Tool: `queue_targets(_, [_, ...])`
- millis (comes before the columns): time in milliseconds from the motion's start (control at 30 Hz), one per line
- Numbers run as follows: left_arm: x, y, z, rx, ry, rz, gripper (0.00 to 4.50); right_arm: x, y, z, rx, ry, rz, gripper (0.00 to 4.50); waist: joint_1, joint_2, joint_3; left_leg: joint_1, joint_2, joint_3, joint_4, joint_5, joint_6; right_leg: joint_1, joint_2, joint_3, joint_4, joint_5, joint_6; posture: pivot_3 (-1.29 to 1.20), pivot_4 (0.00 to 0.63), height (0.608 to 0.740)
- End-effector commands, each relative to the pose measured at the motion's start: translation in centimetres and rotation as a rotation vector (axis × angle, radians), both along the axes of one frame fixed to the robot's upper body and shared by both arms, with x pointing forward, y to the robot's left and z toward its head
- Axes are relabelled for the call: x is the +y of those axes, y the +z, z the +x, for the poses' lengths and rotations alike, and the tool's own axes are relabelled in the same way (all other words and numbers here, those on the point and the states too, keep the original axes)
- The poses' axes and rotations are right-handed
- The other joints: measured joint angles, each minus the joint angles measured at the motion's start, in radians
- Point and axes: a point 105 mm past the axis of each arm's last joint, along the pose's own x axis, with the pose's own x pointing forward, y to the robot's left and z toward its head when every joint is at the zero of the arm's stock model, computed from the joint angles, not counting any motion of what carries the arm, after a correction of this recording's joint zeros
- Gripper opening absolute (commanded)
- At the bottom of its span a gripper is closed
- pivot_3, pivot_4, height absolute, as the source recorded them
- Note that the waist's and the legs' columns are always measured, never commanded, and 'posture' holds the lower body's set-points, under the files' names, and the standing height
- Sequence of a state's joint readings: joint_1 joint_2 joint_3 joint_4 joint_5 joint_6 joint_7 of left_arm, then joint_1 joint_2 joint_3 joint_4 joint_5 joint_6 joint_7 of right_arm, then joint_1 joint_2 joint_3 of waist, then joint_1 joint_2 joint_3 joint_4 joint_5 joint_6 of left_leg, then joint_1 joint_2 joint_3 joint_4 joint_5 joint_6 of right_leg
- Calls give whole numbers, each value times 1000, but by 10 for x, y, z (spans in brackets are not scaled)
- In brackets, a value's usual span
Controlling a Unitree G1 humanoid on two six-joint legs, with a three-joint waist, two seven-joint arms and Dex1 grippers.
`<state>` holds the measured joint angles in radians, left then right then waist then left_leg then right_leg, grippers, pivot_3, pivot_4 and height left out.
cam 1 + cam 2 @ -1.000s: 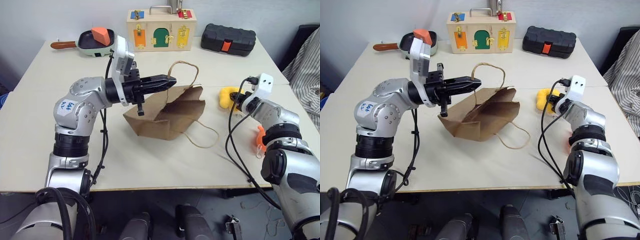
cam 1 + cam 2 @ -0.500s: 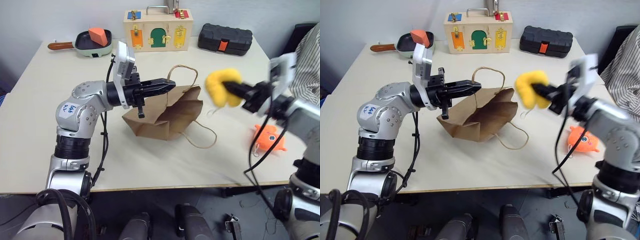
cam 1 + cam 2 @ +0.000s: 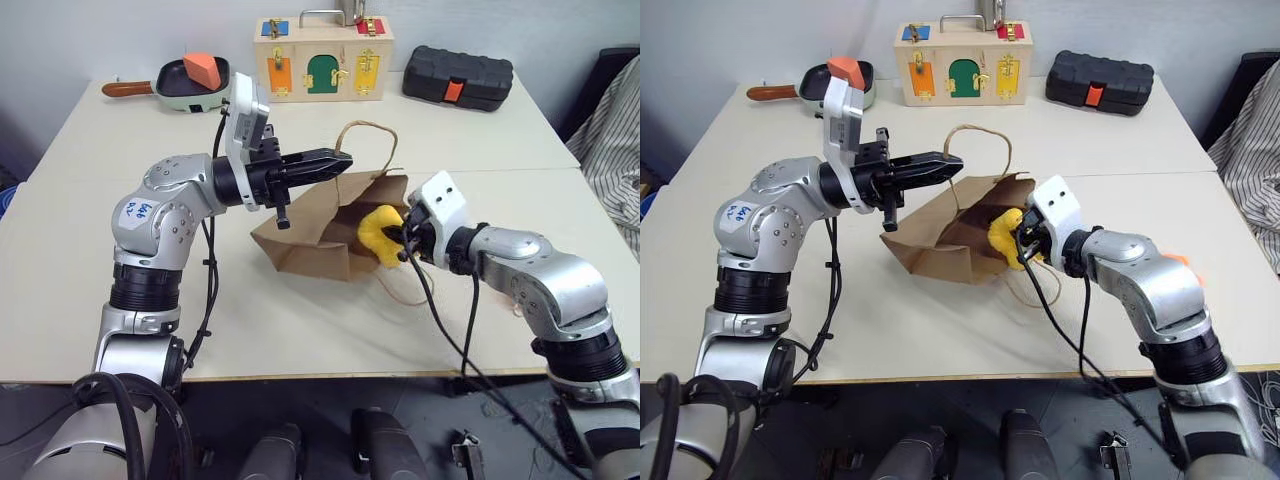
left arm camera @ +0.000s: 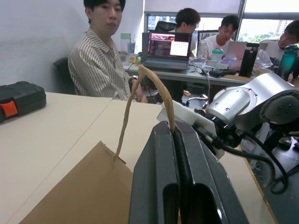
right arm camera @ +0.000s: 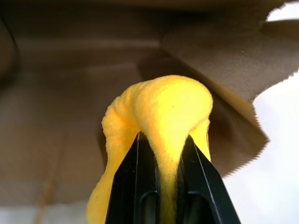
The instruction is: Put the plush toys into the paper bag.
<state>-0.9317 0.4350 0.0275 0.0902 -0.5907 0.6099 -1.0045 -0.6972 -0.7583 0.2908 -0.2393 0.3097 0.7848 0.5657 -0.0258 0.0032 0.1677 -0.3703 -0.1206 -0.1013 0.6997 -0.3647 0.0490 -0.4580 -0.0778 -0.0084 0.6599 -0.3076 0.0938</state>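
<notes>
While the left gripper (image 3: 340,160) pinches the paper bag (image 3: 320,235) handle, the right gripper (image 5: 161,154) clamps the yellow plush toy (image 3: 380,233) at its mouth above the table (image 3: 300,320).

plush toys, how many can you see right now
2. The yellow plush toy is pinched in the right gripper at the paper bag mouth. A sliver of the orange plush toy peeks from behind the right arm.
</notes>
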Motion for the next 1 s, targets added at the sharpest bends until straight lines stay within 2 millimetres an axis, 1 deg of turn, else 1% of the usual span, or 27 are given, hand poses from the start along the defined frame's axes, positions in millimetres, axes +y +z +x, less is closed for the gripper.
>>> queue_targets(33, [-1,10,-7,-46,-20,-35,0,17,16,3,-174,164,-202,12,-1,0,0,0,0,0,0,0,0,0,0,0,0,0,0,0,150,740])
queue_targets(133, [-3,10,-7,-44,-22,-41,0,33,17,6,-229,265,-289,12,-4,0,0,0,0,1,0,0,0,-2,0,1,2,0,0,0,150,740])
queue_targets(200, [-4,11,-7,-45,-23,-45,0,48,12,6,-300,349,-389,12,-4,0,0,0,0,1,1,0,0,-3,0,1,2,0,0,0,150,740])
queue_targets(233, [-4,12,-7,-46,-24,-46,0,55,8,6,-326,384,-412,12,-4,0,0,0,0,1,1,0,0,-3,0,1,2,0,0,0,150,740])
queue_targets(300, [-4,14,-7,-50,-22,-49,0,70,-1,2,-353,458,-428,12,-3,0,0,0,0,1,1,0,0,-3,0,1,2,0,0,0,150,740])
queue_targets(367, [-3,15,-6,-53,-19,-50,0,78,-7,-1,-361,494,-422,12,-3,0,0,0,0,1,2,0,0,-3,0,0,2,0,0,0,150,740])
queue_targets(400, [-2,15,-6,-54,-17,-51,0,82,-6,1,-387,497,-420,12,-4,0,0,0,0,1,2,0,0,-3,0,0,2,0,0,0,150,740])
queue_targets(500, [-1,15,-6,-57,-9,-51,0,95,6,8,-545,502,-434,12,-3,0,0,0,0,1,2,0,0,-3,0,-1,2,0,0,0,150,740])
queue_targets(600, [0,14,-7,-57,-4,-47,0,108,25,3,-679,543,-378,12,-4,0,0,0,0,0,2,0,0,-3,0,-1,2,0,0,0,150,740])
queue_targets(633, [1,13,-6,-56,2,-46,0,115,38,-2,-755,564,-320,12,-5,0,0,0,0,0,2,0,0,-4,0,-2,2,0,0,0,150,740])
queue_targets(667, [2,12,-5,-55,9,-45,0,119,49,-5,-793,563,-250,12,-6,0,0,0,0,0,2,0,0,-4,0,-2,2,0,0,0,150,740])
queue_targets(733, [4,12,-4,-52,18,-44,0,123,61,-9,-834,560,-154,12,-8,0,0,0,0,0,2,0,0,-4,0,-3,2,0,0,0,150,740])
queue_targets(767, [5,11,-3,-50,21,-45,0,123,62,-9,-841,559,-139,12,-9,0,0,0,0,0,2,0,0,-4,0,-3,3,0,0,0,150,740])
queue_targets(867, [6,11,-2,-46,25,-47,0,125,52,0,-738,524,-45,12,-11,0,0,0,0,0,2,0,0,-4,0,-4,3,0,0,0,150,740])
queue_targets(1000, [5,13,-2,-45,24,-55,0,131,14,19,-412,442,129,12,-18,-1,0,1,1,0,2,0,0,-3,0,-4,3,0,0,0,150,740])
